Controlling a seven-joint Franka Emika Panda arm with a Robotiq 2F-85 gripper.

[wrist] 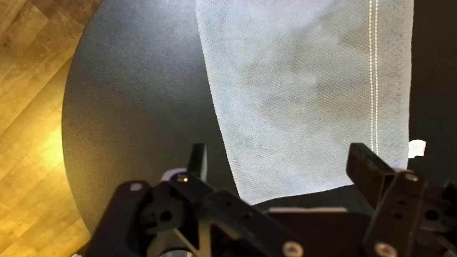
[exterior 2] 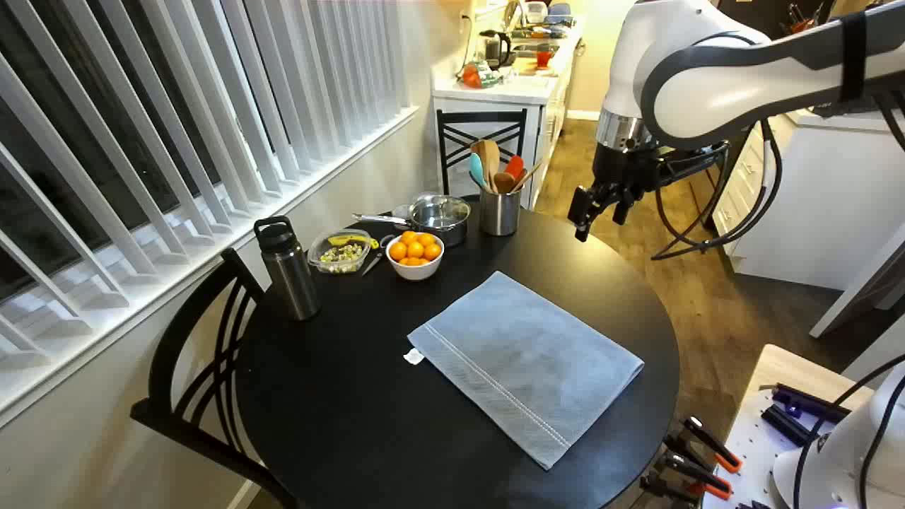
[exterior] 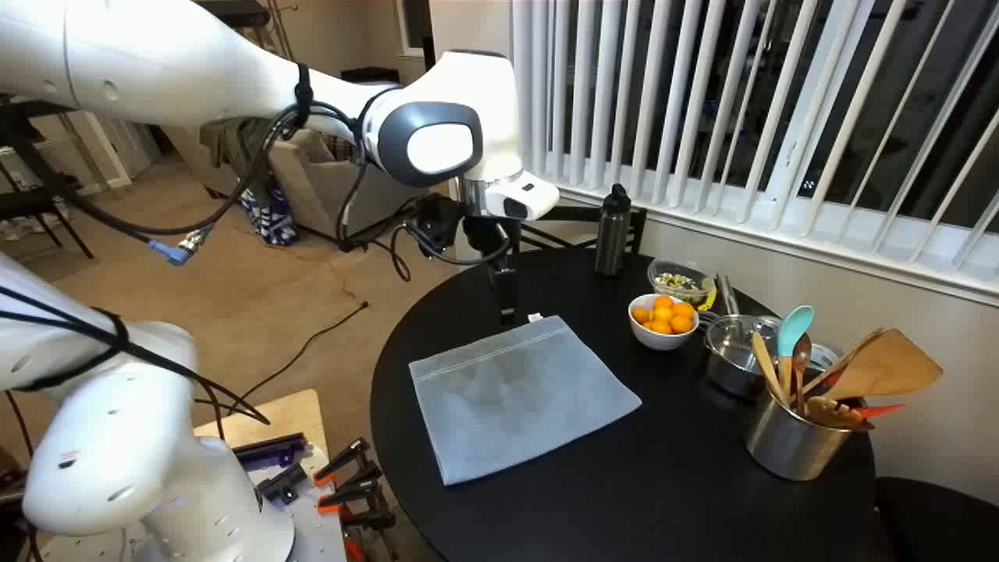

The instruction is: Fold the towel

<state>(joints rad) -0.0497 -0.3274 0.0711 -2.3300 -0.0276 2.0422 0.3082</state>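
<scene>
- On the surface (exterior 2: 332, 403), in both exterior views, the towel (exterior 2: 530, 353) lies flat and spread, its stitched hem (exterior 2: 488, 394) along one side and a white label (exterior 2: 413, 356) showing at a corner; the bowl of oranges (exterior: 662, 341) sits near, not touching.
- Above, my end effector (wrist: 278, 153) hangs with its fingers (wrist: 196, 162) spread wide; nothing is between them.
- I take the step in hand to be the approach: I have yet to grip an edge for a fold.
- Whether the cloth is one layer or already doubled, I can't fairly tell from here.
- In the wrist view my left finger shows over the surface and the right one over cloth beside the hem, so the towel's left edge runs between them.
- Next, I think, I should come down at the near left corner of that view, a finger each side of the edge, and narrow until I pinch fabric without scraping the surface.
- Then I'd lift low, carry right toward the hem and let go flat; one corner alone may drag the fold askew.
</scene>
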